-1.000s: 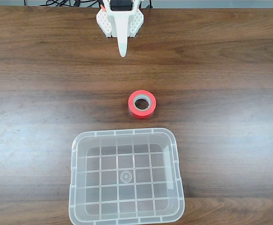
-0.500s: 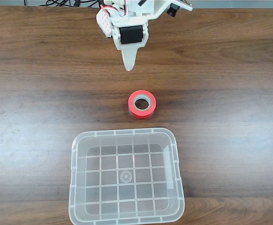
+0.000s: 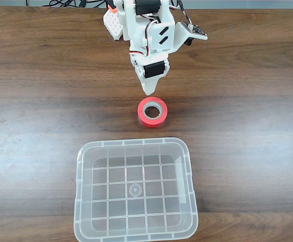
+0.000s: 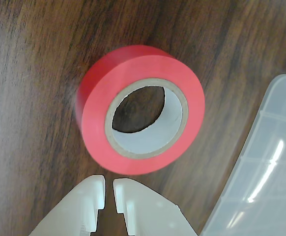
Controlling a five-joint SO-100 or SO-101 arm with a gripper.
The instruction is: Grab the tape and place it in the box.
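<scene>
The red-orange tape (image 3: 152, 112) lies flat on the wooden table, ring opening up, a little beyond the far rim of the clear box (image 3: 135, 232). My white gripper (image 3: 147, 91) hangs just behind the roll in the fixed view, its tip pointing down at the roll's far edge. The wrist view has the tape (image 4: 98, 98) large and close, with the gripper (image 4: 109, 184) at the bottom edge; its two white fingertips nearly touch, shut on nothing. A corner of the box (image 4: 261, 196) sits at the lower right there.
Bare dark wood stretches to both sides of the tape and box. The arm's white base (image 3: 114, 22) and some cables stand at the table's far edge.
The arm has reached forward from the far edge toward the tape, the gripper tip travelling down the fixed view until it hangs just behind the roll. Tape and box have not moved.
</scene>
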